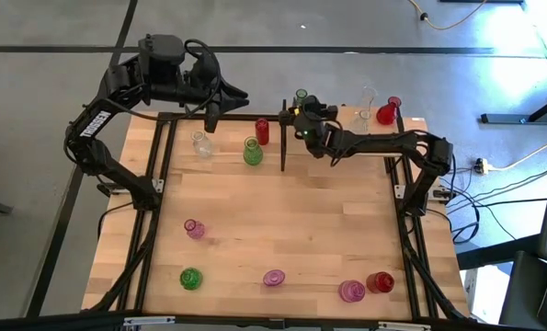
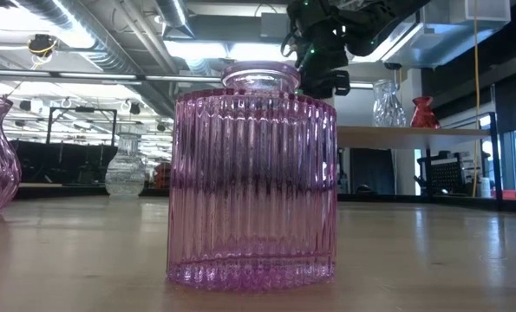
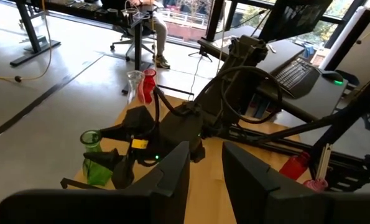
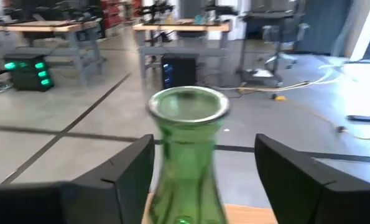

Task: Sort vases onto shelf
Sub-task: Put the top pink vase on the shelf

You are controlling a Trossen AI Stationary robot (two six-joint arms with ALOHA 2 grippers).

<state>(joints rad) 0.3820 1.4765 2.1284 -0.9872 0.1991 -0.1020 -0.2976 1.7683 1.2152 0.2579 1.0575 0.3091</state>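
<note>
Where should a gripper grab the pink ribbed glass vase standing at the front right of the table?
Probably the short narrow neck of the pink ribbed vase, coming from straight above. It stands upright, and its wide cylindrical body looks too broad for the fingers. The red vase close beside it leaves little room for a sideways approach.

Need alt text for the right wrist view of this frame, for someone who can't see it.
A green vase with a narrow neck and a flared rim stands upright between the right gripper's two dark fingers, which sit on either side of it with gaps showing. Behind it lies a grey floor with workbenches and cables.
</note>
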